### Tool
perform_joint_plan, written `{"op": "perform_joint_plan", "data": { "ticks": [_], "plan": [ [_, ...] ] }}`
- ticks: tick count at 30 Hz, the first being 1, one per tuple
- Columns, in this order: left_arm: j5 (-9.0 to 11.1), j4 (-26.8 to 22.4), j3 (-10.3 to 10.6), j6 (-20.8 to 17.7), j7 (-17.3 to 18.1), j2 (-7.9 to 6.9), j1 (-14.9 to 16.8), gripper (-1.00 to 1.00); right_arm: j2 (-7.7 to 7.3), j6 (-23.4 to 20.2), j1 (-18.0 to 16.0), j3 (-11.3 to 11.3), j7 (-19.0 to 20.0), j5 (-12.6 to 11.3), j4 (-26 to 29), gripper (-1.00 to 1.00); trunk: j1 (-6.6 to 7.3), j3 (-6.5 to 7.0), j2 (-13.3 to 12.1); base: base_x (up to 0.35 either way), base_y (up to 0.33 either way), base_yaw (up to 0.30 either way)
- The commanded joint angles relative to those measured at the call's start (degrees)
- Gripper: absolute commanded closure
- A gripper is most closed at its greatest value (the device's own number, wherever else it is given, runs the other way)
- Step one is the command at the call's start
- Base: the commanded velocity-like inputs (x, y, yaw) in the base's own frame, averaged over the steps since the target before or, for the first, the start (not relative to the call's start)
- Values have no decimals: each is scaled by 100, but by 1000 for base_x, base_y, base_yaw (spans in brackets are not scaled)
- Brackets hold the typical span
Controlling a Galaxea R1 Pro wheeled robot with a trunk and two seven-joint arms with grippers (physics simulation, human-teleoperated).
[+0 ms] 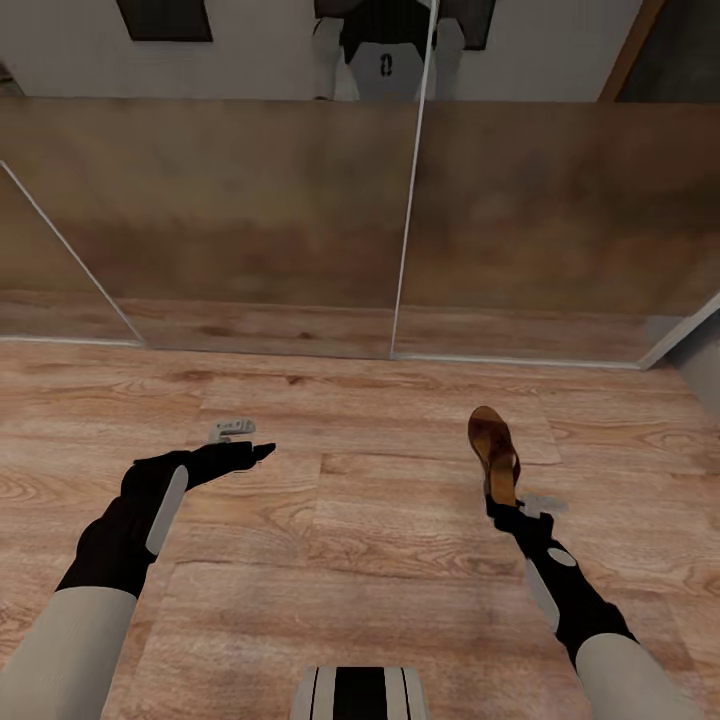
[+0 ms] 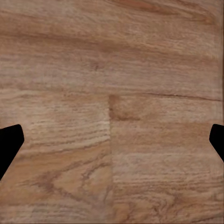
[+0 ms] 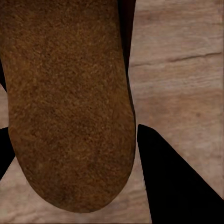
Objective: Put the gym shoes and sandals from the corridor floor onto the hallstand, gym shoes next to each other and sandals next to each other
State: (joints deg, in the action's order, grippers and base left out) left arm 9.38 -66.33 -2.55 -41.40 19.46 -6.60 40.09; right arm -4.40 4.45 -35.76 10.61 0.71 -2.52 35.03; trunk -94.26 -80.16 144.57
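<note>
My right end effector (image 1: 503,505) is pinched on one brown sandal (image 1: 493,451), gripping it at the near end so that the sandal stands out ahead of my wrist, clear of the corridor floor (image 1: 360,520). Its long axis runs straight away from me, toward the mirrored wardrobe doors (image 1: 400,220) in front. In the right wrist view the sandal's rough brown footbed (image 3: 70,102) sits between my dark fingers (image 3: 177,186), one on each side of it, which tells me the grip is across its width.

My left end effector (image 1: 240,455) hangs spread over bare planks; in the left wrist view its two fingertips (image 2: 9,144) stand far apart with nothing but wood grain between them.

The other sandal, the gym shoes and the hallstand are not before me here, so I judge that what matters next is direction: the sandal points at the wardrobe, and I will probably have to turn my base to find the rack before I can set it down. The right arm carries the load; the left is free for another shoe.
</note>
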Motion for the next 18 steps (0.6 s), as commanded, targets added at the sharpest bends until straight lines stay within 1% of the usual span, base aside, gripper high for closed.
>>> {"op": "perform_joint_plan", "data": {
  "ticks": [1, 3, 5, 7, 9, 10, 12, 13, 15, 18],
  "plan": [
    [39, 4, -8, 15, 0, 1, -12, -100, 4, -123, -1, 4, 17, -40, 287, 100, 4, 29, 0, 0, 0, 0],
    [43, 15, -8, 76, -2, 1, -71, -100, 9, -251, -1, 3, 20, -47, 613, 100, 9, 92, -3, 0, 0, 0],
    [42, 56, -8, 136, -9, 1, -140, -100, 13, -298, -1, 3, 23, -51, 734, 100, 14, 155, -6, 0, 0, 0],
    [42, 225, -8, 344, -44, 1, -230, -100, 17, -337, -1, -3, 25, -48, 817, 100, 19, 218, -8, 0, 0, 0],
    [44, 429, -8, 543, -71, 1, -256, -100, 18, -357, -1, -5, 26, -48, 840, 100, 24, 281, -11, 0, 0, 0],
    [43, 797, -8, 895, -103, 6, -272, -100, 18, -365, -1, -8, 26, -47, 848, 100, 27, 312, -12, 0, 0, 0],
    [40, 1086, -8, 1267, -122, 18, -278, -100, 18, -373, -1, -12, 26, -47, 851, 100, 32, 365, -15, 0, 0, 0],
    [39, 1159, -8, 1390, -138, 21, -280, -100, 18, -391, -1, -13, 26, -44, 853, 100, 35, 390, -16, 0, 0, 0],
    [38, 1236, -6, 1523, -157, 30, -282, -100, 19, -455, -1, -14, 28, -36, 855, 100, 40, 437, -19, 0, 0, 0],
    [42, 1304, -7, 1600, -168, 35, -282, -100, 19, -491, -1, -15, 40, -38, 853, 100, 47, 504, -23, 0, 0, 0]
  ]
}}
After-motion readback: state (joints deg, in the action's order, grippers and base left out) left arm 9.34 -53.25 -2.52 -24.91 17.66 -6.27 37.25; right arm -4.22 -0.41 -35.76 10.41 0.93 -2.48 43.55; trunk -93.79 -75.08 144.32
